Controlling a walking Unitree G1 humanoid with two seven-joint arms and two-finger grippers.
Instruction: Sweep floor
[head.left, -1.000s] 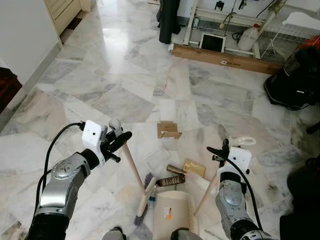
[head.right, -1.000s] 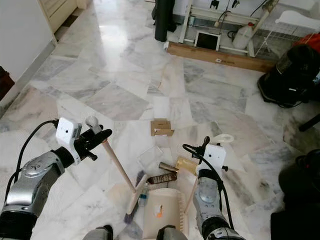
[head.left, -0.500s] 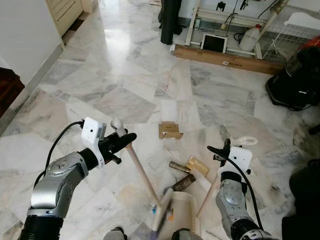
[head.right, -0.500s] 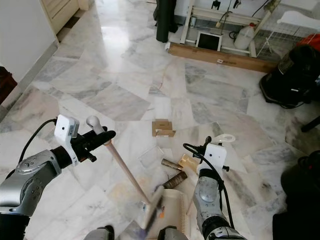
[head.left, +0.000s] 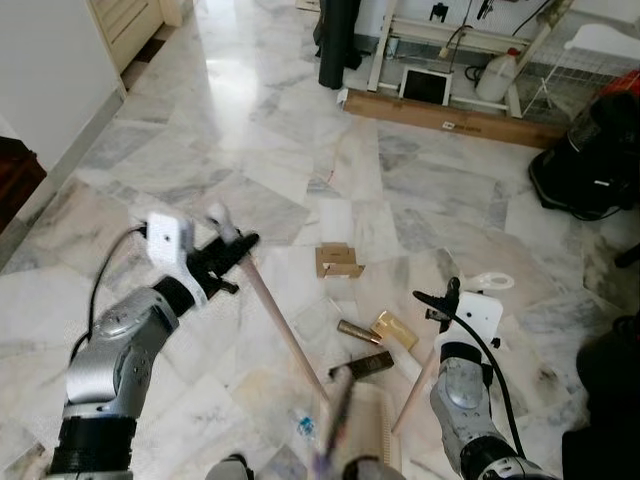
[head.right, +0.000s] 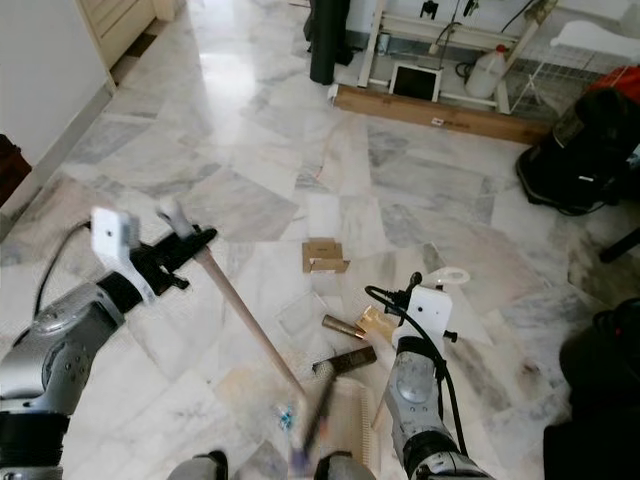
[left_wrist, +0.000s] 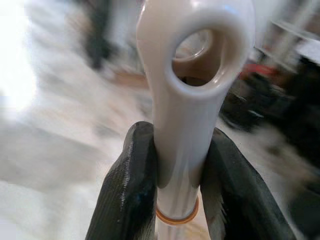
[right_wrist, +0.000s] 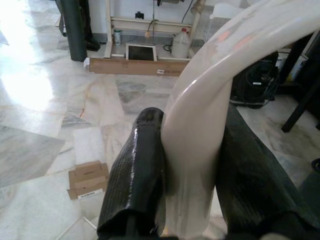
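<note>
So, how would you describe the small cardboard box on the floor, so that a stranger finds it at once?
Start from the long cardboard box lying on the marble floor at the far side, then come toward the robot. The small cardboard box lies alone on a pale tile, just beyond the litter near the dustpan. Unlike the dark wrapper and golden packet, it is plain brown and open.

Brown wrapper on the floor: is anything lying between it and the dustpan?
Nothing visible does. The brown wrapper lies just beyond the dustpan rim, with bare marble between. The blurred broom head, held by the left gripper, is beside it over the pan.
</note>
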